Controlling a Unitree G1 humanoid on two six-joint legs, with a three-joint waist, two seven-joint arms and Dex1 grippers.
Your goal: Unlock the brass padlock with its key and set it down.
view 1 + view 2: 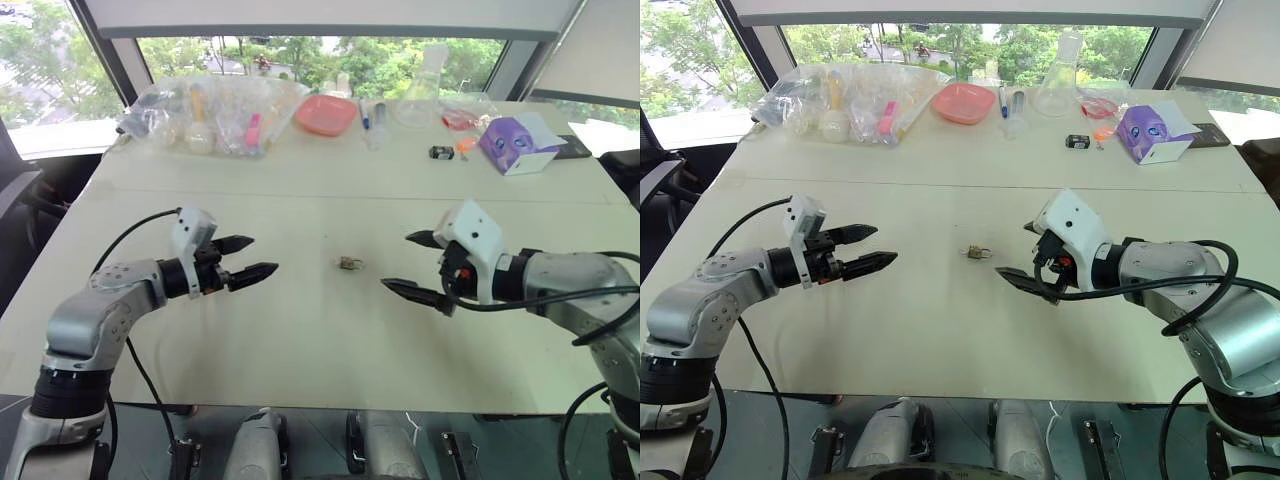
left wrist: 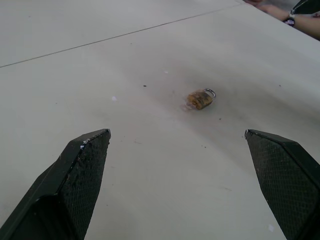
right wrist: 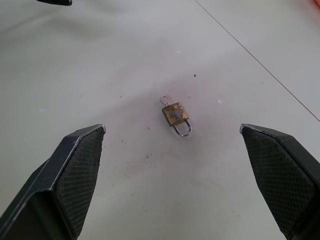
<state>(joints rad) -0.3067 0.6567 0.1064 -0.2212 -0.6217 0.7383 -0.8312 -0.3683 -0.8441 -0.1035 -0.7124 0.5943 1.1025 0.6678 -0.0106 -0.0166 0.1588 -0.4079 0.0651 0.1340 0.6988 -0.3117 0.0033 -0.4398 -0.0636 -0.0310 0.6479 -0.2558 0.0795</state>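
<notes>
Padlock mid-table

Brass padlock [image 1: 349,264] flat on table [image 1: 300,340] centre, between left gripper [image 1: 250,257] and right gripper [image 1: 415,264]; clutter along far edge.

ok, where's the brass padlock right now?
The brass padlock lies flat on the white table, near its middle in the head views, untouched between the open left gripper and the open right gripper.
</notes>
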